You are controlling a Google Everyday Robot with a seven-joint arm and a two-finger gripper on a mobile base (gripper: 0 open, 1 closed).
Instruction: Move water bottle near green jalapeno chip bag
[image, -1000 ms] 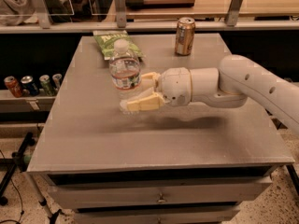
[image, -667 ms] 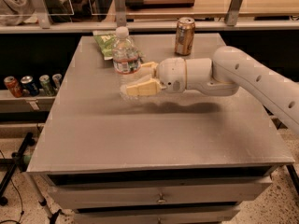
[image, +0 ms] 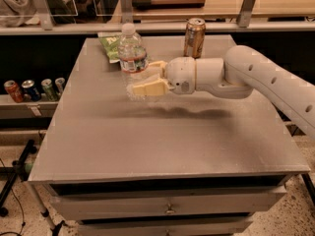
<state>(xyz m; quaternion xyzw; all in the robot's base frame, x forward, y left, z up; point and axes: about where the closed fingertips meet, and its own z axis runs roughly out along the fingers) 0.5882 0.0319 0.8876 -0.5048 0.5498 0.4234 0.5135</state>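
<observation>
Tabletop (image: 197,136): gripper (image: 142,78) around one water bottle (image: 132,52)

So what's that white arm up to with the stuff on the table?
A one-armed robot is moving a water bottle over to a green chip bag. Its gripper reaches in from the right, closed around the lower part of the upright bottle, at the back left of the grey table. The bottle is still a little way in front of the bag, which lies flat near the far edge. Whether the bottle's base touches the tabletop is hard to tell. A gold-brown drink can stands apart, further right.
</observation>
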